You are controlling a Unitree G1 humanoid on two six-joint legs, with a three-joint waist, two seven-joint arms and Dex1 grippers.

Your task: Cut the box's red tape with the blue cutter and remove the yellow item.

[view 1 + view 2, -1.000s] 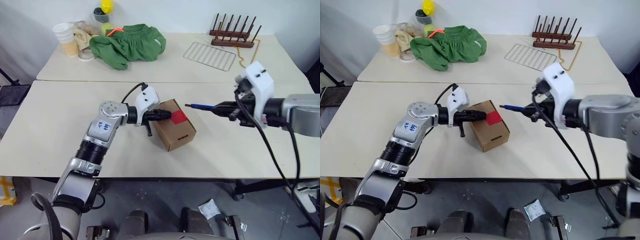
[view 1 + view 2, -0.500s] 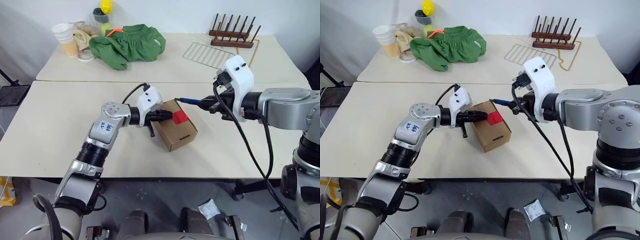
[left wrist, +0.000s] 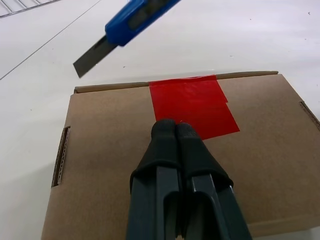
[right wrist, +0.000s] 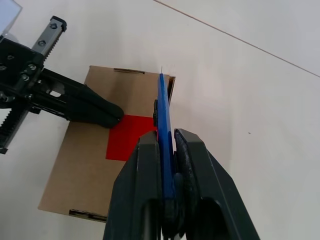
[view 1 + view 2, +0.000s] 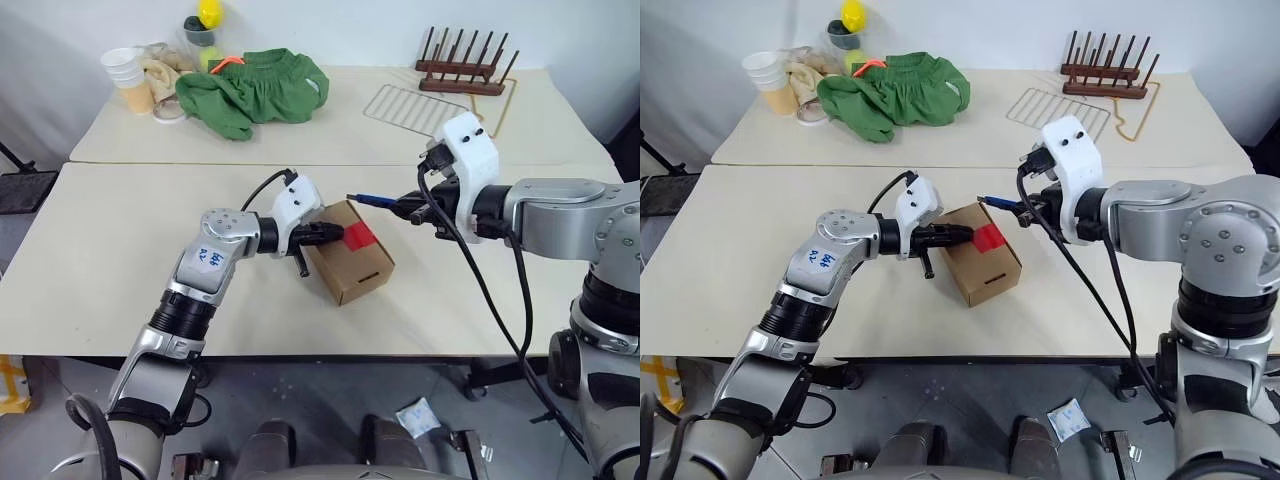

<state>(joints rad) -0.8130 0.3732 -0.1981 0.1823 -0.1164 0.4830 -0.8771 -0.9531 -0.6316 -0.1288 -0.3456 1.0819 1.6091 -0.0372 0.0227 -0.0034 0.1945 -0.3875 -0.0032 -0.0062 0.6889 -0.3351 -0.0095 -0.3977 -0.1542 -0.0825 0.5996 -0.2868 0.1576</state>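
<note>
From the head views, the box (image 5: 347,250) is seen on the near table (image 5: 100,260), pressed by the closed left gripper (image 5: 337,232) at the red tape (image 5: 360,236). In the left wrist view, the exposed blade of the blue cutter (image 3: 125,31) is held above the box's far edge. In the right wrist view, the cutter is pinched by the right gripper (image 4: 165,137).

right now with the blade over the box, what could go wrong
The left gripper, shut, presses its tips on the red tape, so the blue cutter held in the right gripper might strike them on the way down. The box is pinned at one point only and could twist or slide on the table under the cut.
</note>
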